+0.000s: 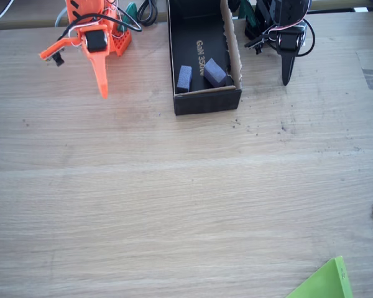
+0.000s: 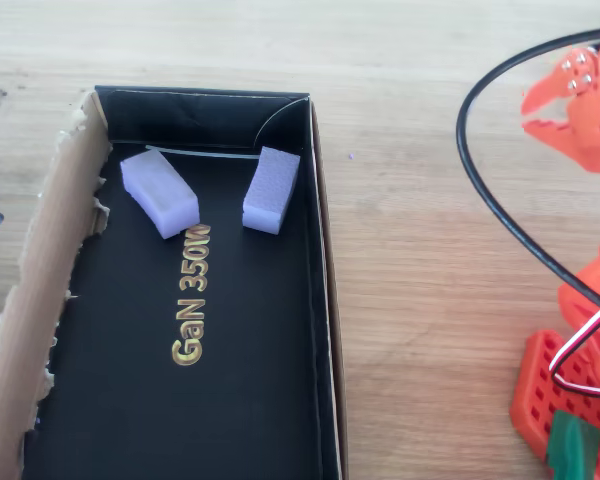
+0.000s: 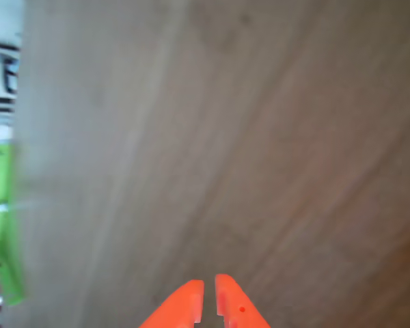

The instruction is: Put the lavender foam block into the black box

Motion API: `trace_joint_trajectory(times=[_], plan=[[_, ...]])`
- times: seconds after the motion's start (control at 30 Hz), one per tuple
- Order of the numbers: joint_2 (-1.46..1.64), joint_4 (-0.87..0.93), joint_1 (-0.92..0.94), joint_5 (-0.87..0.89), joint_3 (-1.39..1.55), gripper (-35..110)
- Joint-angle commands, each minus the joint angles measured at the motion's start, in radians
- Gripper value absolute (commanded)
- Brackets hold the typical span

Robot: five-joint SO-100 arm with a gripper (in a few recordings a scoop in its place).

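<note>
Green card (image 1: 326,282) pokes in at the bottom right corner of the fixed view, lying on the pale wood bench (image 1: 174,198). Most of the bench is bare, with a few dark crumbs near the box (image 1: 205,59). The black box sits at the top, with one brown wall on its right side. Two foam blocks lie inside at its near end: the lavender block (image 1: 214,72) on the right and a darker block (image 1: 184,79) on the left, a little apart. The orange jaws (image 1: 102,77) hang over the bench well to the left of the box, pointing down, shut and holding nothing. A black arm (image 1: 286,43) stands to the right of the box.

From overhead, the lavender block (image 2: 160,193) lies on the black floor by the torn brown wall, beside the end of the gold letters (image 2: 192,295). The darker block (image 2: 271,190) leans near the other wall. A black cable (image 2: 500,215) loops over the wood.

At the wrist, the jaws (image 3: 208,301) are nearly closed, with a thin gap and nothing between them, above blurry wood.
</note>
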Motion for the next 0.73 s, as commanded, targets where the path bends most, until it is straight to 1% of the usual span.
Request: trace_joint_trajectory(times=[0.0, 0.13, 0.3, 0.37, 0.43, 0.57, 0.67, 0.7], plan=[[0.021, 0.087, 0.049, 0.011, 0.005, 0], [0.021, 0.126, 0.066, 0.026, 0.005, 1], [0.023, 0.129, 0.055, -0.037, 0.005, 1], [0.023, 0.169, 0.046, -0.032, 0.005, 4], [0.021, 0.167, 0.04, -0.038, 0.005, 0], [0.021, 0.172, 0.038, -0.038, 0.005, 0], [0.021, 0.176, 0.02, -0.147, 0.005, 0], [0.021, 0.176, 0.018, -0.15, 0.005, 0]])
